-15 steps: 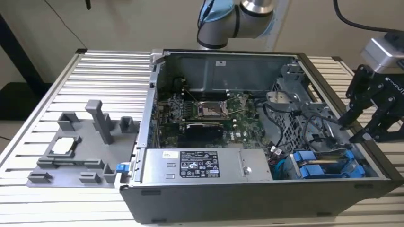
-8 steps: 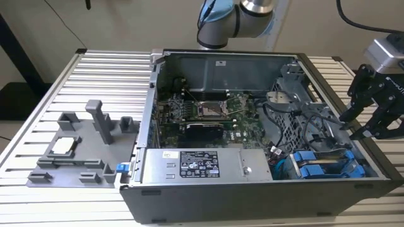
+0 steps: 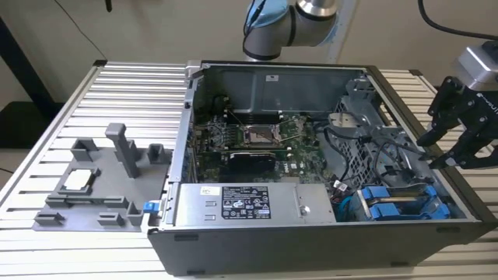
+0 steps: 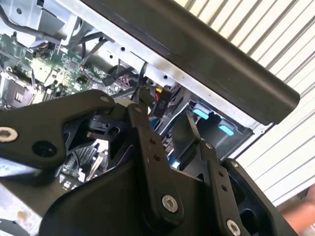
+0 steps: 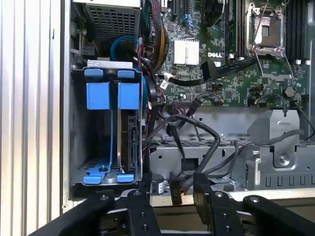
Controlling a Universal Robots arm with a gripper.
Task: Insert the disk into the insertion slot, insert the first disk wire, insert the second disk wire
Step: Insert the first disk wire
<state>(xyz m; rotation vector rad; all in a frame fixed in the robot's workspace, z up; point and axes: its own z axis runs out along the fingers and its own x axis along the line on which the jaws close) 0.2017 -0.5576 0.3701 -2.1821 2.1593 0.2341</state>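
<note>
Ribbed table (image 3: 132, 76) holds a computer case (image 3: 311, 245); at the exterior view's right the empty gripper (image 3: 434, 153) (partly open) hangs near black wires (image 3: 389, 160), so the wire step seems in hand and needs a careful pinch.

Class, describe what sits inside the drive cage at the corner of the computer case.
Two blue carriers stand side by side in the drive cage. One holds a drive, seen edge-on. Its flat faces and the other carrier's contents are hidden.

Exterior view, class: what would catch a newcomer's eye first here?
The open computer case dominates the slatted table, its green motherboard bared. Two bright blue drive carriers sit side by side in the bay at the exterior view's lower right. The black gripper hangs open above the case wall on that side.
</note>
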